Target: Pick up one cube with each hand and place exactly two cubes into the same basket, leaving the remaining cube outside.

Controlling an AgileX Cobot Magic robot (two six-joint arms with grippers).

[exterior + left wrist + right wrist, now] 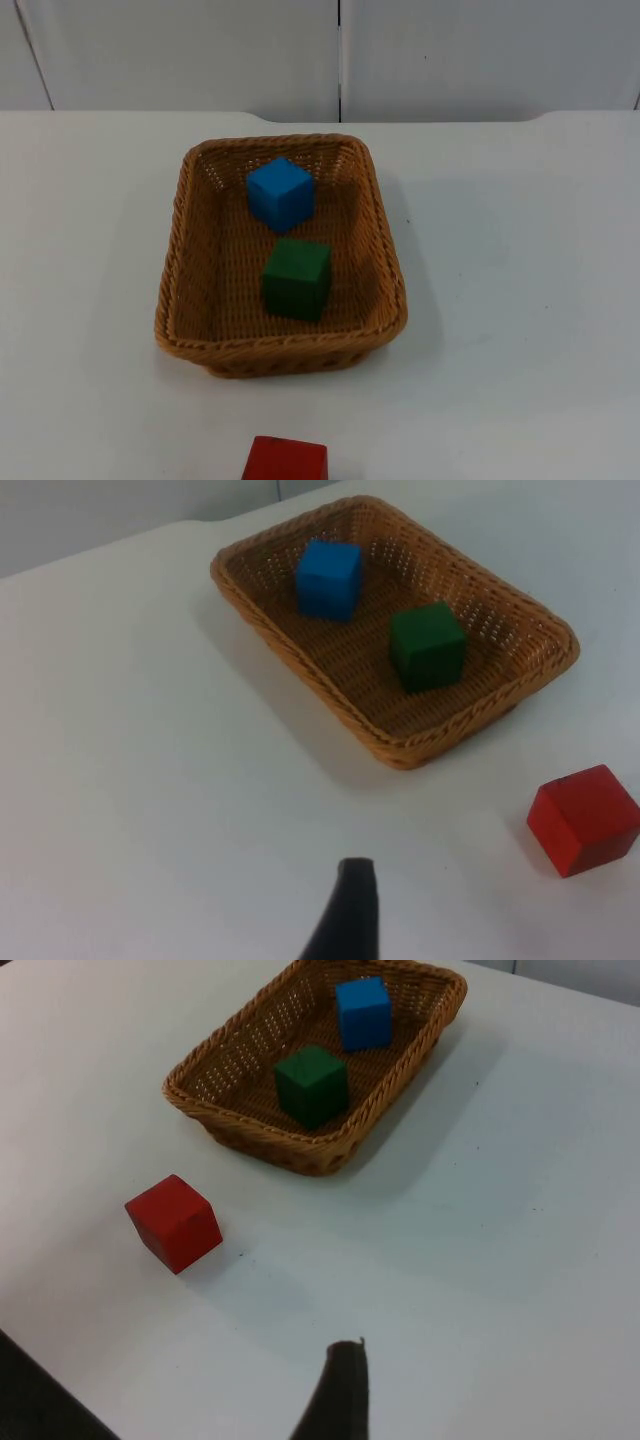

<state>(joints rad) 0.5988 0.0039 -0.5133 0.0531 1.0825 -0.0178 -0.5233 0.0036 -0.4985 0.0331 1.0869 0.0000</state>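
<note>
- Inside the wicker basket (170, 300), mid-tabletop (520, 300), sit two cubes: the blue cube (281, 192) toward the far end, the green cube (297, 278) just nearer, close together; whether they touch I cannot tell.
- The red cube (285, 460) lies on the bare tabletop in front of the basket, apart from its rim.
- Judged from this layout, the count looks met: two in, one out. Doing the step well now means pulling back cleanly, without nudging the basket or knocking the red cube toward it.
- The left claw (345, 920) hangs above open tabletop, holding and touching nothing; how far apart its fingers stand I cannot tell.
- The right claw (335, 1395) likewise hangs over bare tabletop, near the red cube's side, carrying nothing; its spread I cannot tell.
</note>
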